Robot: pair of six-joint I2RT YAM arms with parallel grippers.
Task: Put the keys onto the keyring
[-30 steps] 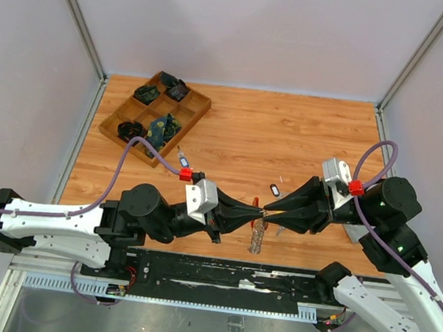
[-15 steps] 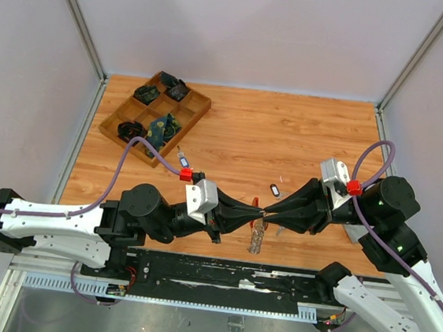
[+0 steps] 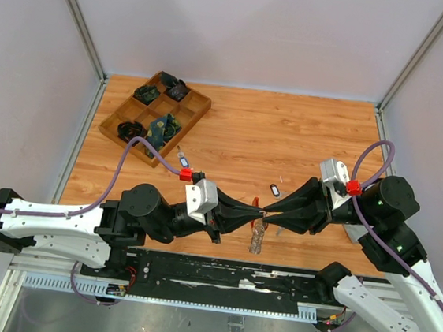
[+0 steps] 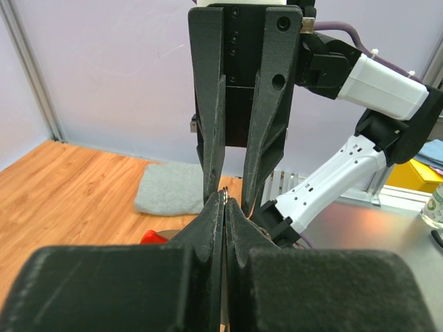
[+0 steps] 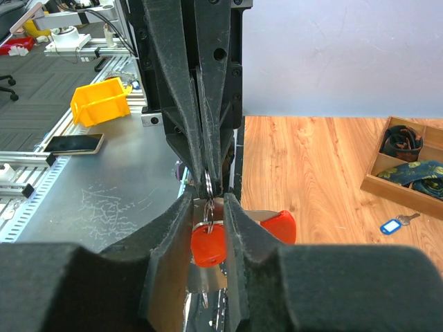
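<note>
My left gripper (image 3: 259,214) and right gripper (image 3: 269,215) meet tip to tip above the table's near edge. The left gripper (image 4: 225,200) is shut on the thin metal ring (image 4: 226,193) of the keyring. Its glittery strap (image 3: 257,239) hangs below the tips. In the right wrist view the ring (image 5: 208,183) sticks out of the left fingers just ahead of my right gripper (image 5: 208,202). A red-headed key (image 5: 208,243) hangs beyond and below the right fingertips, with a wire loop through its top. A second red piece (image 5: 277,225) shows just to its right.
A wooden compartment tray (image 3: 197,117) with dark items stands at the back left. A blue-tagged key (image 3: 182,160) lies near it. A dark-headed key (image 3: 275,191) lies just beyond the grippers and a small silver key (image 3: 280,231) under the right fingers. A grey cloth (image 4: 169,190) lies by the right arm.
My right gripper has edged slightly left toward the left gripper and its fingers have narrowed a little. The left arm has not moved.
</note>
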